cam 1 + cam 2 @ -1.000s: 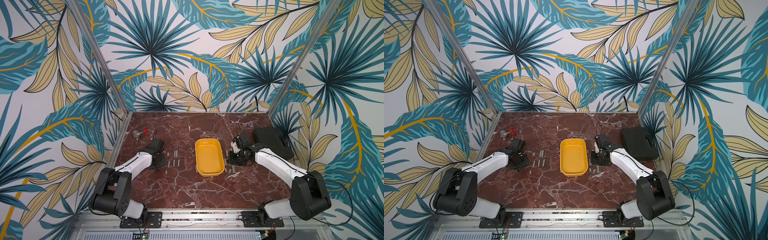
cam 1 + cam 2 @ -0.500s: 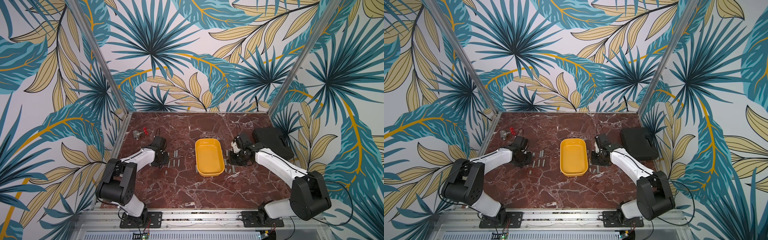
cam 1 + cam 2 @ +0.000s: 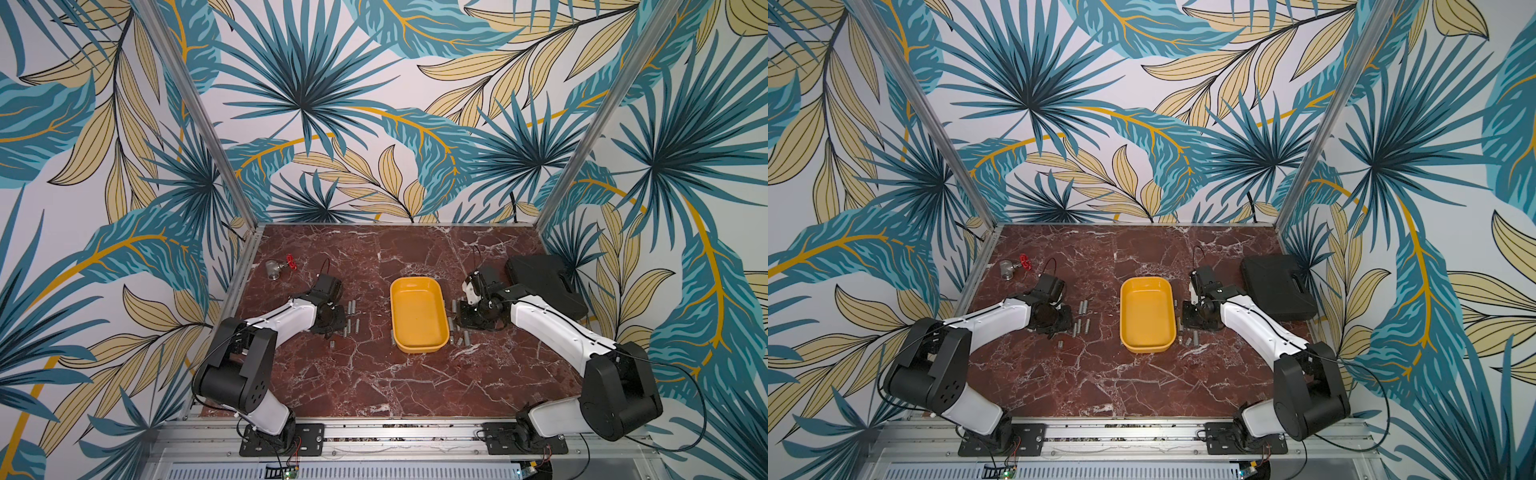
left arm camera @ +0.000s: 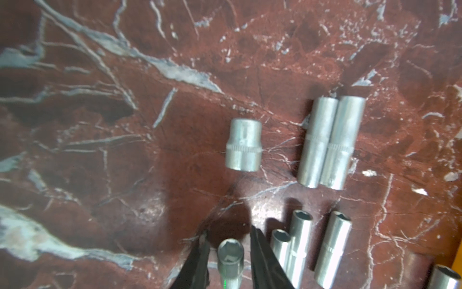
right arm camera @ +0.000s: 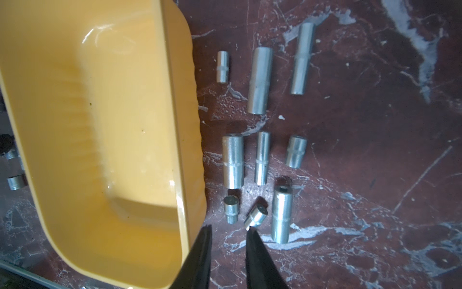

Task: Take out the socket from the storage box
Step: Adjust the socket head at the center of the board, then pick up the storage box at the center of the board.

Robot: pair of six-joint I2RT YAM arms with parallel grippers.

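Since the shallow yellow plastic tub [image 3: 419,316] shows only bare floor in both top views, it looks still empty. The silver steel sockets [image 5: 260,80] lie in rows on the red marble tabletop [image 3: 374,386], just beside the tub on either side. The left gripper [image 4: 229,231] straddles one hex-mouthed socket [image 4: 230,260], jaws slightly apart with slivers of gap, apparently not clamping it. The right gripper [image 5: 228,228] is partly open and empty.

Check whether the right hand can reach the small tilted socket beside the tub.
Probably yes: the right hand is open and empty, and the tilted socket lies on the marble just off one fingertip, outside the storage box. Close neighbouring sockets may get nudged.
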